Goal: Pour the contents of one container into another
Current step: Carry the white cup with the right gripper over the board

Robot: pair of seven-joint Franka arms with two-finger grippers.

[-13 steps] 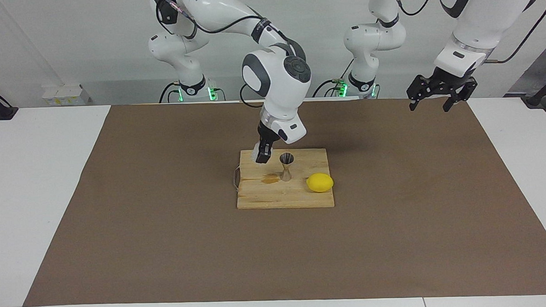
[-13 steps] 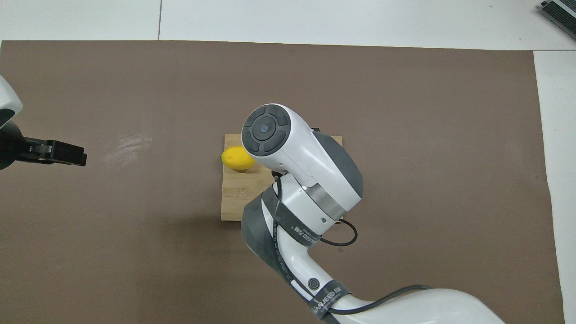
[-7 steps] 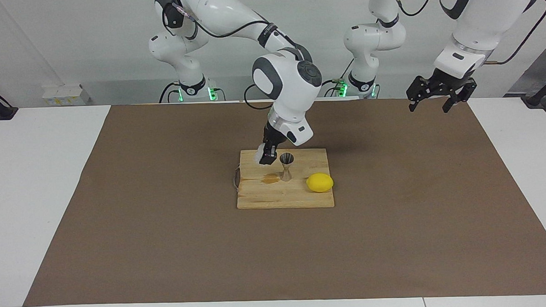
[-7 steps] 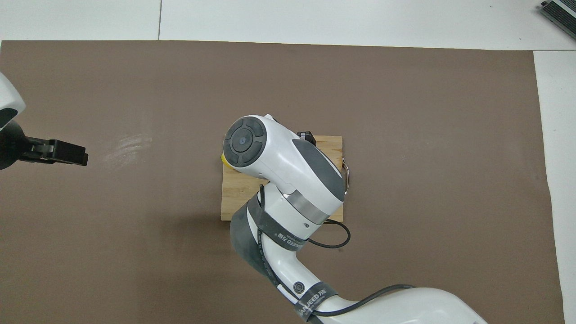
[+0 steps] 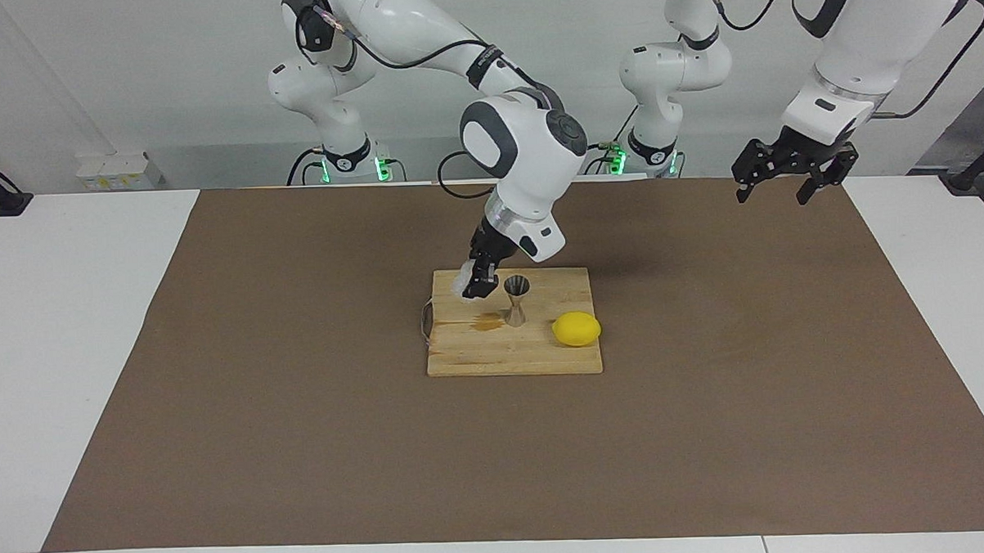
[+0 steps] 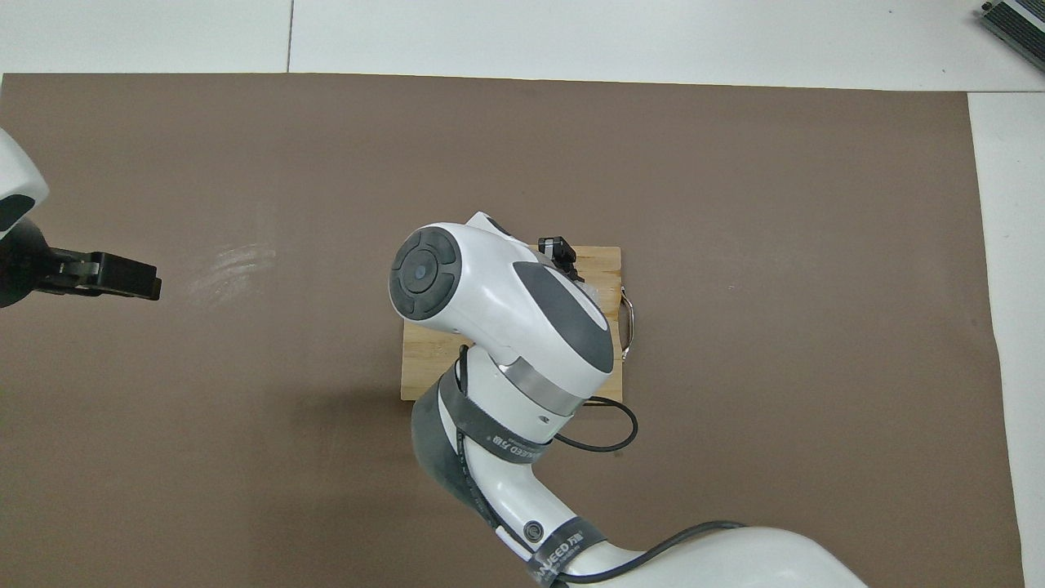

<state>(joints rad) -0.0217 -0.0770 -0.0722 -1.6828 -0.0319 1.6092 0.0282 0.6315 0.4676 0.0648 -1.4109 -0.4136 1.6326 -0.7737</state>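
The right gripper (image 5: 477, 282) is clamped on the clear glass cup (image 5: 464, 279), holding it tilted over the wooden board (image 5: 511, 353), just beside the rim of the steel jigger (image 5: 516, 299). The jigger stands upright on the board, toward the left arm's end from the held cup. The cup sits above the board, close to the edge that carries a metal handle (image 5: 422, 321); past that edge the brown mat (image 5: 257, 358) lies bare and wide toward the right arm's end. A small amber wet patch (image 5: 486, 321) marks the board just below the gripper. A lemon (image 5: 576, 329) rests on the board past the jigger, near the edge toward the left arm's end. The left gripper (image 5: 783, 178) waits with its jaws spread, holding nothing, high over the mat's side, well apart from the board. In the overhead view the right arm's wrist covers the jigger, the lemon and most of the board (image 6: 424, 359); only the right gripper's tip (image 6: 562, 251) and a glint of the cup (image 6: 596, 290) show.
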